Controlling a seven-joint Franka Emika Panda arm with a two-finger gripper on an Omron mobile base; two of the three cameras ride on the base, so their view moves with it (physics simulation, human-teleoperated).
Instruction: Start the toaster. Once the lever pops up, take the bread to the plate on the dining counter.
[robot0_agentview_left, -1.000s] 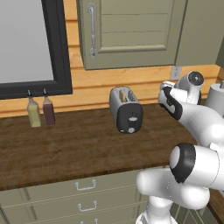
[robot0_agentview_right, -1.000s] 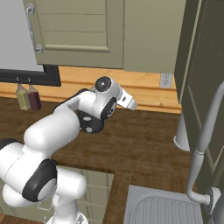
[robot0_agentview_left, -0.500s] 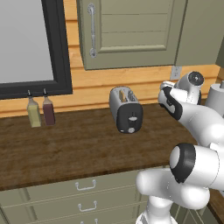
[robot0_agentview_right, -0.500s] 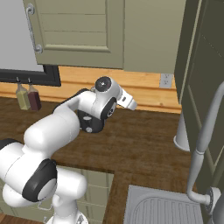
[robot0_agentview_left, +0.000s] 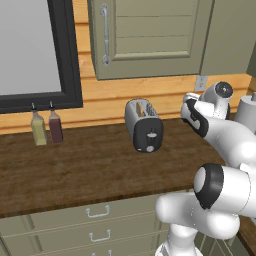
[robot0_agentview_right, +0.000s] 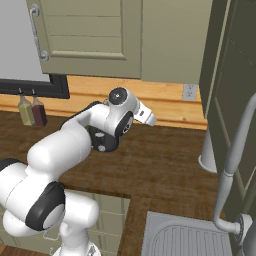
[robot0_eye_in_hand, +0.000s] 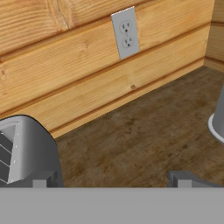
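1. The gripper (robot0_eye_in_hand: 109, 180) stood with its fingers spread wide and nothing between them, hovering over the dark wood counter (robot0_eye_in_hand: 144, 140).
2. The toaster (robot0_agentview_left: 144, 125) sat just beside the gripper, at the left fingertip in the hand view, apparently not touching.
3. Ahead of the gripper, a wall outlet (robot0_eye_in_hand: 125, 33) was set in the wooden backsplash (robot0_eye_in_hand: 65, 65).
4. Well beyond the toaster stood two bottles (robot0_agentview_left: 46, 127).

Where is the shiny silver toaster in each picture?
Left base view: the small rounded silver toaster stands mid-picture on the dark wood counter.
Right base view: I cannot make it out; the arm fills that spot.
Hand view: its silver end is at the lower left.
Shared landmark: the grey wall outlet.
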